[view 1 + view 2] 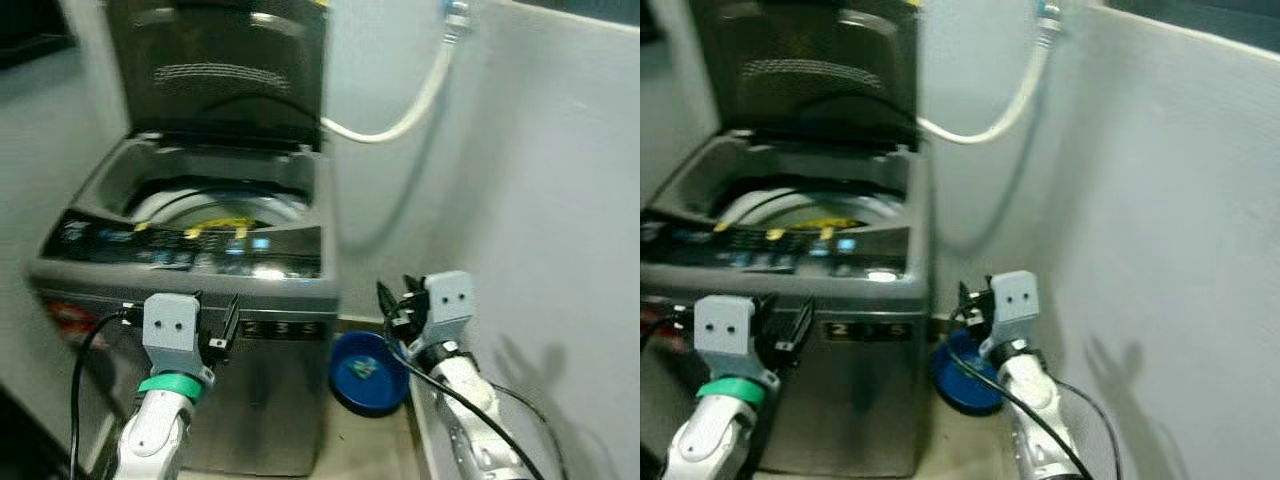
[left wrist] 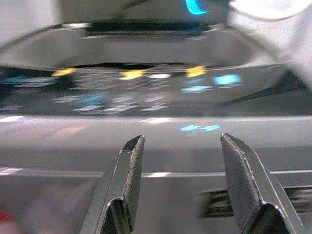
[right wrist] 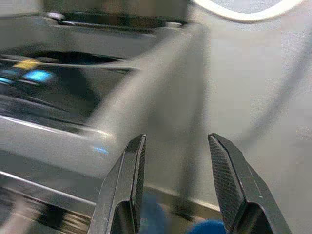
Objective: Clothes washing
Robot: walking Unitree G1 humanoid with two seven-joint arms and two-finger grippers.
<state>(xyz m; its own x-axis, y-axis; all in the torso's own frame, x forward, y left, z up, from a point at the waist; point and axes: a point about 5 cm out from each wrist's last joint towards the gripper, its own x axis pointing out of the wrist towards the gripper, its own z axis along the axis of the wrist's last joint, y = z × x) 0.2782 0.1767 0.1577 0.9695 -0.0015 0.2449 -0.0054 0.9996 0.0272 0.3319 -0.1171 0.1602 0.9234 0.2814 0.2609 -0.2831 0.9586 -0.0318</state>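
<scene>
Left pincer (image 2: 178, 187) open and empty before the washing machine (image 1: 200, 260) with raised lid (image 1: 215, 70), right pincer (image 3: 175, 183) open, empty, beside blue bowl (image 1: 368, 372) on floor

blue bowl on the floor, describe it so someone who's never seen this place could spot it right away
Start at the grey top-loading washing machine with its lid up. On the floor in the gap between its right side and the white wall sits the blue bowl, just ahead of the right gripper. It is round, and the only bright blue thing low down.
</scene>
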